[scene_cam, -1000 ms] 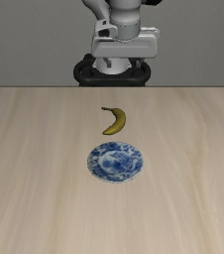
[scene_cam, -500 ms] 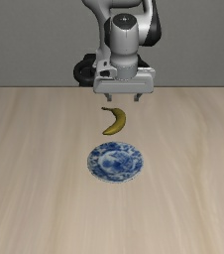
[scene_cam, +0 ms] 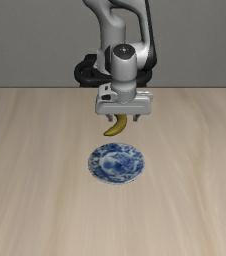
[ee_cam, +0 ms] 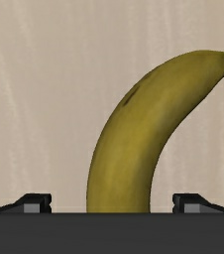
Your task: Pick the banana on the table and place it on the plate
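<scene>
A yellow banana [scene_cam: 115, 127] lies on the wooden table [scene_cam: 35, 170], just behind the blue-and-white patterned plate [scene_cam: 117, 162]. My gripper [scene_cam: 123, 118] has come down right over the banana and stands open, one finger on each side of it. In the wrist view the banana [ee_cam: 144, 129] curves up from between my fingertips [ee_cam: 33, 203], with clear gaps between it and both of them. My hand covers the far half of the banana in the exterior view. The plate has nothing on it.
The robot's base [scene_cam: 90, 72] stands at the far edge of the table. Bare wooden surface spreads to both sides of the banana and plate and in front of them.
My hand has dropped from high above the table straight down onto the banana, its fingers staying apart. Banana and plate have not moved.
</scene>
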